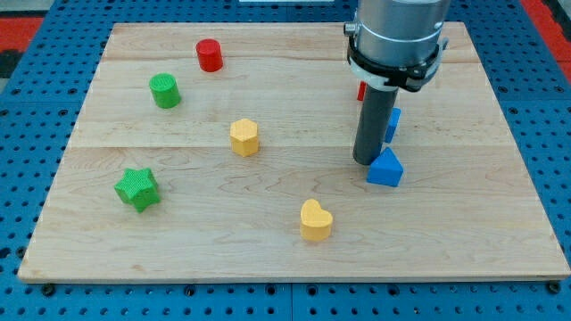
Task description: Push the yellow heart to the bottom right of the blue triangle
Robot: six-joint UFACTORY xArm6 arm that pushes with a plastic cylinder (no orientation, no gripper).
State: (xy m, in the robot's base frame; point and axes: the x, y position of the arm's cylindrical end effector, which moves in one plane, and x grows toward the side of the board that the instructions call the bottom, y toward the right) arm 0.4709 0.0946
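Observation:
The yellow heart [315,220] lies near the view's bottom centre of the wooden board [268,250]. The blue triangle [385,168] sits up and to the right of it. My tip [365,160] rests just left of the blue triangle, touching or nearly touching it. The rod rises to the grey arm body at the view's top. A second blue block [392,123] shows partly behind the rod, and a sliver of a red block [361,91] peeks out left of the rod.
A yellow hexagon [244,136] lies at board centre. A red cylinder [210,55] and a green cylinder [165,90] are at the upper left. A green star [136,188] is at the left. Blue pegboard surrounds the board.

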